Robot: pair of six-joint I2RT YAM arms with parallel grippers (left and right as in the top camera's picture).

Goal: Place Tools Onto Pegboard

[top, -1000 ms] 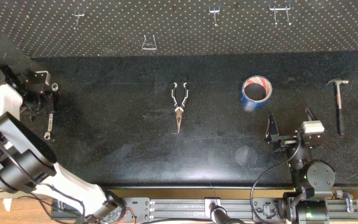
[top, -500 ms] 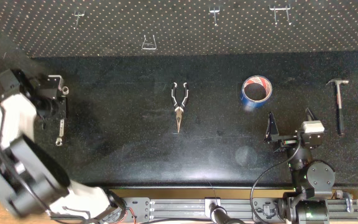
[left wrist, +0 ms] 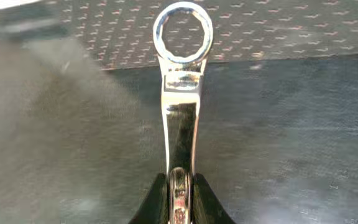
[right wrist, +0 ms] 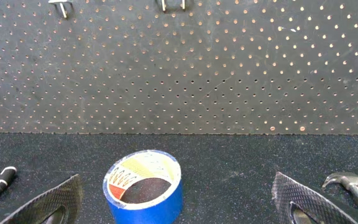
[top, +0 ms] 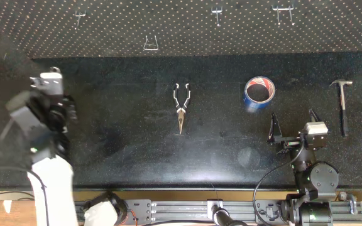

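At the far left, the left gripper is clamped on the shank of a wrench. The wrench stands straight out from the fingers with its ring end toward the pegboard, clear of the black mat. From the wrist view the ring sits in front of the board's lower edge, not yet at any hook.

Next to the right, a pair of pliers lies on the mat near the middle, handles toward the board and nose toward the arms. Further right is a roll of blue tape, lying flat on the mat. Just behind it, on the arms' side, the right gripper sits low with its jaws spread wide and nothing between them, facing the roll. At the far right a hammer lies flat, head toward the board.

Along the board, 4 hooks show from left to right: 1 small one, 1 loop-shaped one lower down, another and a double one. All 4 are bare.

So I judge the task barely begun: 0 tools hung, 1 picked up and on its way, and 3 waiting on the mat. The wrench needs its ring threaded over a hook, most likely one of the 2 at the left.
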